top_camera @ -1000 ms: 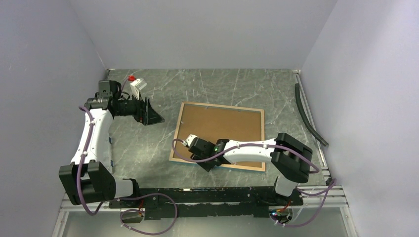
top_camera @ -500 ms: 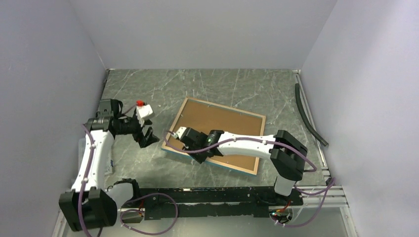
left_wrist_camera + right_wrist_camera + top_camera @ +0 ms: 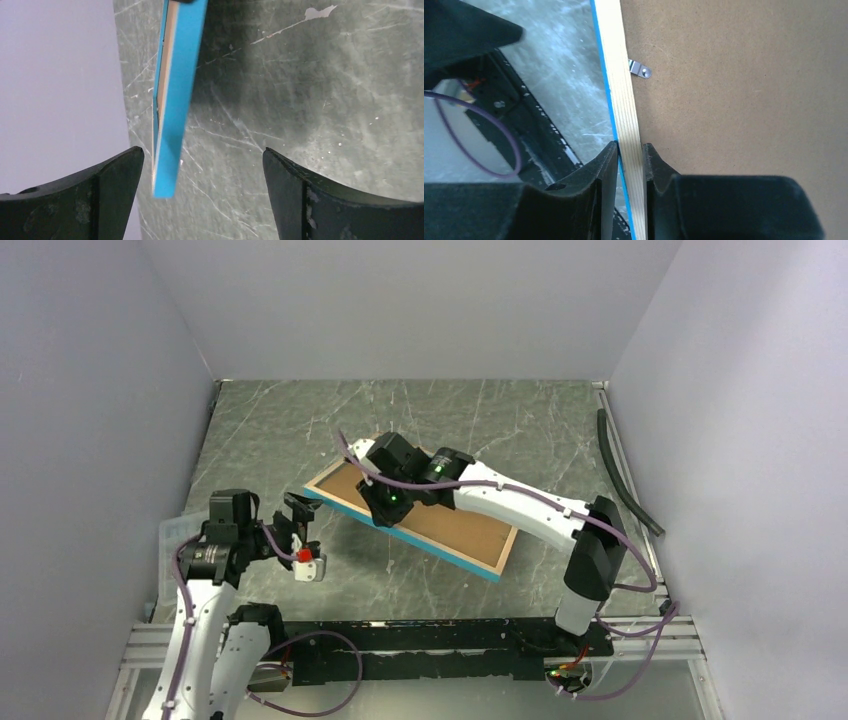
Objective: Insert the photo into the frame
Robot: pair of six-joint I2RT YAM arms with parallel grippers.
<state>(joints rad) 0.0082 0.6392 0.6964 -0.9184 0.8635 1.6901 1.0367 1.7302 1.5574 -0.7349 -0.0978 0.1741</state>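
Shows from above the frame (image 3: 440, 549) tilted over the worktop (image 3: 290, 430) — shows at the wrists alone the right tool (image 3: 630, 150) pinching its wooden edge and the left tool (image 3: 202, 165) spread wide beside its blue corner.

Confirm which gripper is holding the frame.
The right gripper: closed on the frame's light wood edge. The left gripper is open and holds nothing.

The frame (image 3: 175, 100), partly seen
Its front is turned away from every view, and it is cut off in both wrist views; overhead, the right gripper (image 3: 630, 162) is covered by its wrist.
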